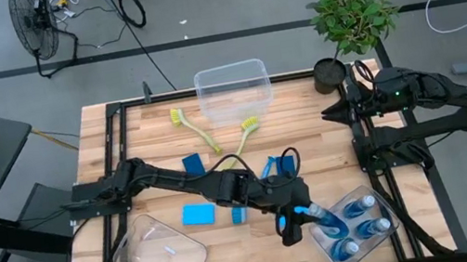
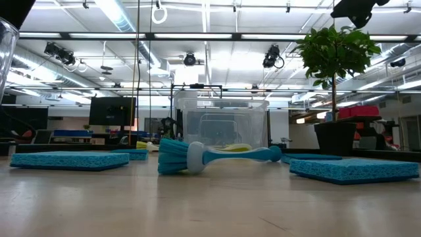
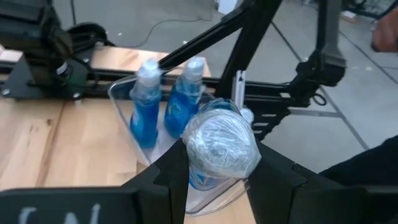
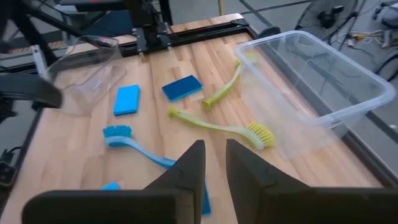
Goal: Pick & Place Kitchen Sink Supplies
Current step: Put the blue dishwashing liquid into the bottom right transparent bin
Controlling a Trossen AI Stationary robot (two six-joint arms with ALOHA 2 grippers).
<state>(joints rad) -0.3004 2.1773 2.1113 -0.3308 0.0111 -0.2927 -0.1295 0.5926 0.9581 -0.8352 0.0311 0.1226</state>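
My left gripper (image 1: 302, 219) reaches to the near right and is shut on a small blue soap bottle (image 3: 217, 143), at the left rim of a clear bin (image 1: 397, 223). Other blue bottles (image 3: 146, 102) stand upright in that bin. Two yellow-green brushes (image 1: 196, 129) and several blue sponges (image 1: 198, 214) lie flat on the table. A blue brush (image 2: 217, 157) lies on its side. My right gripper (image 4: 214, 158) waits at the far right, slightly open with nothing between its fingers. My left gripper pinches the bottle's cap end between its two fingers (image 3: 177, 171), one on each side. The bottle's clear cap end faces back toward the wrist and its base points away, along the fingers, toward the bin. It is lifted, tilted, over the bin's left rim.
A large clear bin (image 1: 233, 89) stands at the far middle, and another clear bin (image 1: 161, 255) sits at the near left. A potted plant (image 1: 348, 14) stands at the far right corner. Bare wood shows at the table's left side.
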